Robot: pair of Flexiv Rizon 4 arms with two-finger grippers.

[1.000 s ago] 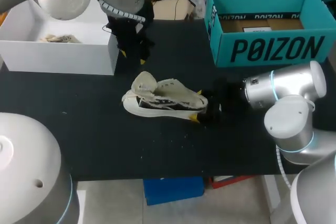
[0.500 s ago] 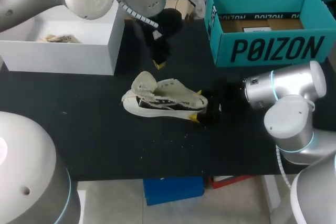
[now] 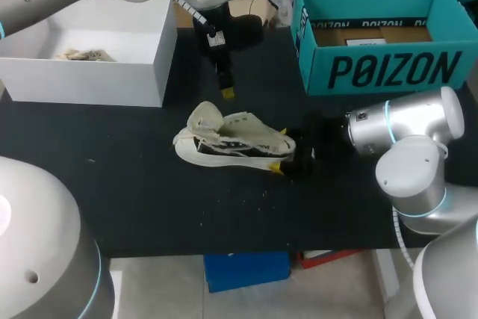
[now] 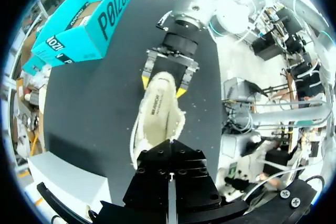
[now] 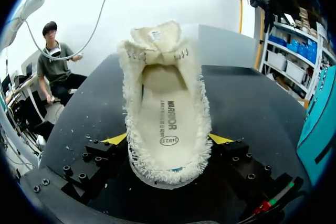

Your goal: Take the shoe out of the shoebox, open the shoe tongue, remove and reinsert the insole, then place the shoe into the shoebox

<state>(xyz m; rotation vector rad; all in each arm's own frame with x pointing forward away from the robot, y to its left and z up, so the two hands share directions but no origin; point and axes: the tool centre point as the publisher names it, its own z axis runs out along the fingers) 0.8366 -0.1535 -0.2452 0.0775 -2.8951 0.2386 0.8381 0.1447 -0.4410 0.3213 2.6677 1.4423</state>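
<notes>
A cream shoe (image 3: pixel 231 143) with frayed edges lies on its sole mid-table, tongue folded back toward its toe. Its insole (image 5: pixel 167 121) lies inside it. My right gripper (image 3: pixel 287 158) is at the heel, a yellow-tipped finger (image 5: pixel 116 139) pressed against each side, so it is shut on the shoe (image 5: pixel 165 103). My left gripper (image 3: pixel 226 93) hangs just behind the shoe, pointing down, shut and with nothing in it. From the left wrist the shoe (image 4: pixel 157 114) lies ahead of the left gripper (image 4: pixel 169 174), with the right gripper (image 4: pixel 164 85) at its far end. The teal shoebox (image 3: pixel 373 72) stands open at the back right.
A white open box (image 3: pixel 89 80) stands at the back left with a pale item (image 3: pixel 82 55) inside it. Black tabletop (image 3: pixel 149 199) lies bare in front of the shoe up to the near edge.
My left gripper has closed and swung right from the white box's corner to a spot just behind the shoe. The right gripper and the shoe have stayed put.
</notes>
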